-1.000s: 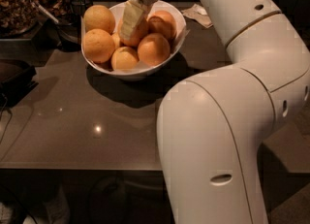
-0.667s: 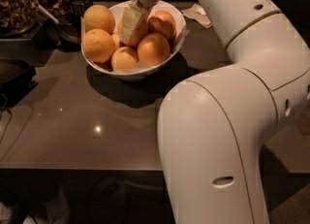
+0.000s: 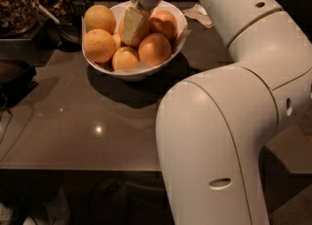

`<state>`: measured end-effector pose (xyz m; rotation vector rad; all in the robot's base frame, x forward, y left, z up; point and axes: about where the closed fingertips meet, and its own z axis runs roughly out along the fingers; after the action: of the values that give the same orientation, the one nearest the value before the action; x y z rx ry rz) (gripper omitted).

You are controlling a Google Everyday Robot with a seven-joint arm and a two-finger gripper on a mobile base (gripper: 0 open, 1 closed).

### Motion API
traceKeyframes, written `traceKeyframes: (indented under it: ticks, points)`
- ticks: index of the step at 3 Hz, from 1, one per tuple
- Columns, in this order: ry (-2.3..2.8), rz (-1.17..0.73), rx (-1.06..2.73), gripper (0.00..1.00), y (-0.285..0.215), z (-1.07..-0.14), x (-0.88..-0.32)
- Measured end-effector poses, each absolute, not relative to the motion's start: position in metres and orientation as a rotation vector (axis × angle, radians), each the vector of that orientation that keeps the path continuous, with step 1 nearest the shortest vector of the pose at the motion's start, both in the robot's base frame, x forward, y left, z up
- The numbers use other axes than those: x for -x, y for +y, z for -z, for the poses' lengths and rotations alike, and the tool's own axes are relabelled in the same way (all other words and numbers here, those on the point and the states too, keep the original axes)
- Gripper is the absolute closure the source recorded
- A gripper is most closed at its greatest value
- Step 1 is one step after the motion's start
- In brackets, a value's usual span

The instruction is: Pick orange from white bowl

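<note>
Closest to us, the robot's big white arm (image 3: 214, 141) is filling the foreground, bending at its elbow on the near right side of the white bowl (image 3: 141, 72) and reaching up and over that bowl from the right. The dark glossy bench (image 3: 73, 121) is carrying everything, and it is catching a small spot of light on the near side of the bowl. A dark flat object (image 3: 14, 75) is lying to the left of the bowl, at the bench's edge.

Now the bowl itself: it is sitting upright and holding a pile of fruit. The orange (image 3: 155, 48) is resting inside the bowl near its middle, up against its neighbours. The other oranges (image 3: 99, 45) are crowding the left, the front and the far right of the bowl.

The gripper (image 3: 132, 31) is pointing down into the middle of the bowl, its pale tip sinking among the fruit and sitting just beside the orange. Whether the jaws are wide or narrow, I cannot tell.

Beyond the bowl on the right, a crumpled pale napkin (image 3: 199, 14) is lying on the bench. Beyond the bowl on the left, a tray of brown bits (image 3: 14, 5) is standing.
</note>
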<state>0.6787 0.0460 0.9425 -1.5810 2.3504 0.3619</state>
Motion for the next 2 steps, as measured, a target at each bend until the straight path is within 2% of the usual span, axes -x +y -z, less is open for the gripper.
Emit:
traceKeyframes:
  ticks: [1, 2]
  points:
    - [2.345, -0.35, 1.58, 0.81, 0.0447, -0.9412, -0.6766]
    - [2.344, -0.35, 1.58, 1.0, 0.0447, -0.9412, -0.6766]
